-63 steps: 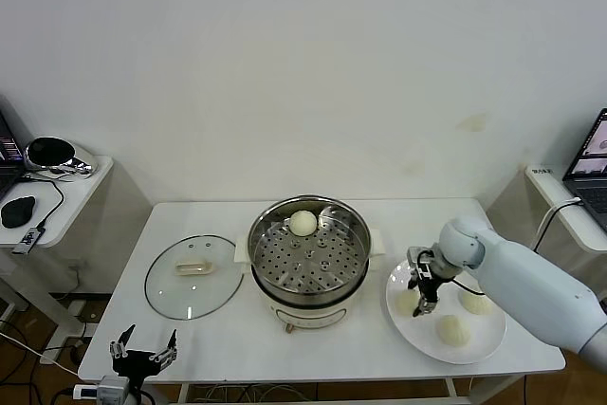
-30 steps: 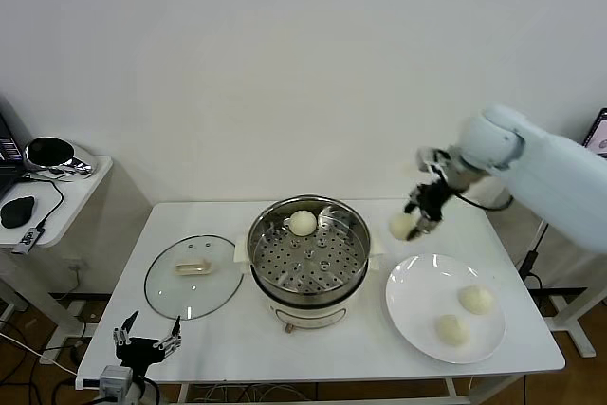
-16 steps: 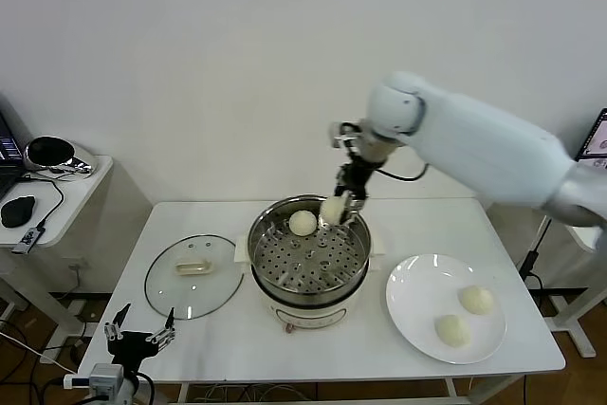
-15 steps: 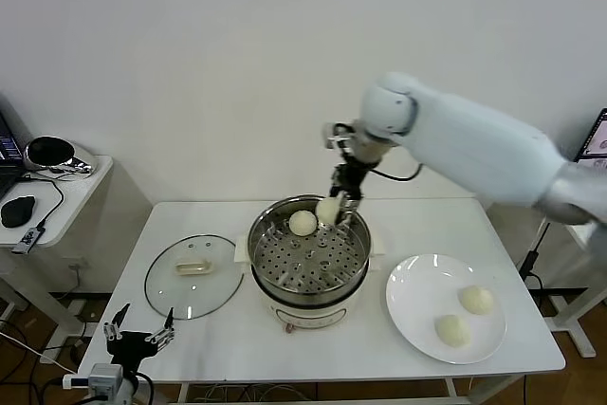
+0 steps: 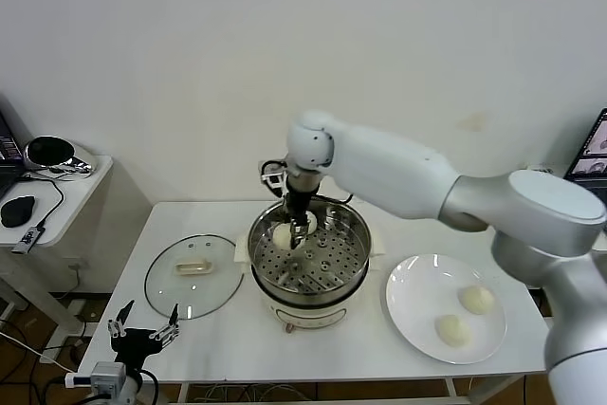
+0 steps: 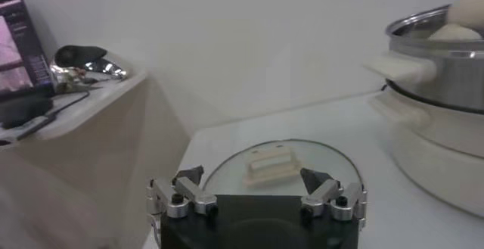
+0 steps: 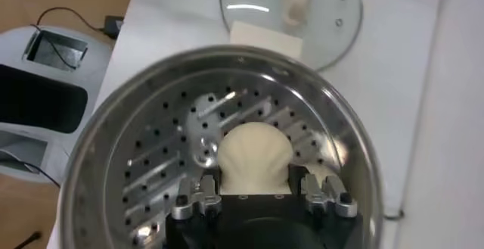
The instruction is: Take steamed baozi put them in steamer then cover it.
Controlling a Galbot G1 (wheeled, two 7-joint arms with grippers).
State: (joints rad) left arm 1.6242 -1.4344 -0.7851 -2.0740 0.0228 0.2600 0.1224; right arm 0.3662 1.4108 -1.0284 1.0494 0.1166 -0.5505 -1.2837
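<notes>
Our right gripper (image 5: 293, 234) grasps a baozi (image 7: 253, 157) just above the steamer (image 5: 353, 263) tray, left-rear part; straight down is the drop. Our left gripper (image 6: 257, 197) hangs released below the desk (image 5: 237, 343) edge, facing the cover (image 5: 193, 277).

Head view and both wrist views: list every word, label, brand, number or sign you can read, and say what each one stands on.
No text can be read in any of the three views.
steamer: no brand or marking shows on its steel wall or white base.
cover: plain glass, blank handle.
plate: plain white.
laptop screen on the side table: it shows an image, too blurred to tell any lettering.
</notes>
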